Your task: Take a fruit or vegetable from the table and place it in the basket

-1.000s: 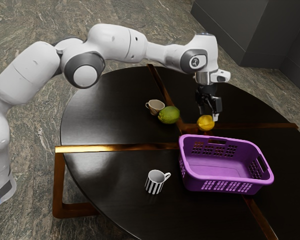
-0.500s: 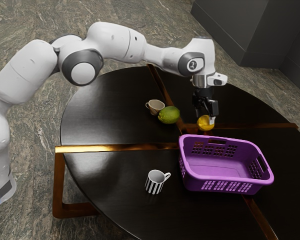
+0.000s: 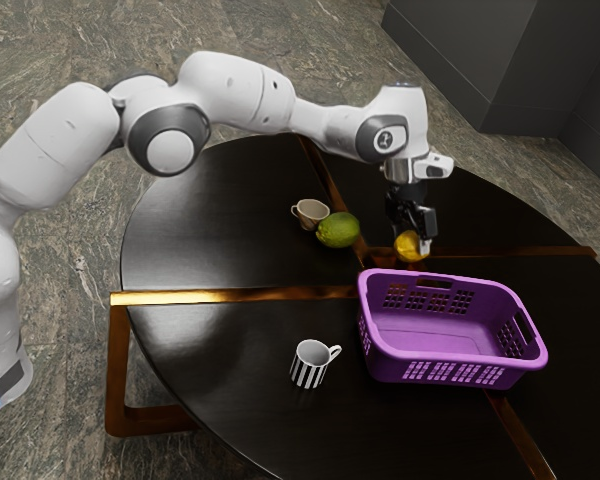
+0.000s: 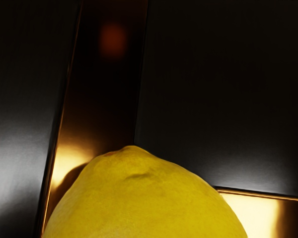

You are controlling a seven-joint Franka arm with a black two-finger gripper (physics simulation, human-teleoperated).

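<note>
The black gripper (image 3: 413,243) is at 1 dimpled, pointed-tipped yellow fruit (image 4: 144,198).

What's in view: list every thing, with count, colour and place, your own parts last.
Yellow fruit: one, yellow, on the table, under my hand.
Green fruit: one, green, on the table by the cup.
Cup: one, beige, on the table.
Mug: one, black-and-white striped, on the table by the basket.
Basket: one, purple, on the table.
Table: one, black with brown-gold strips, on the floor.
Floor: one, grey, under the table.
Cabinet-like block: count unclear, dark grey, beyond the table.
Arm: one, white and grey, over the table.
Hand: one, black, at the yellow fruit.
</note>
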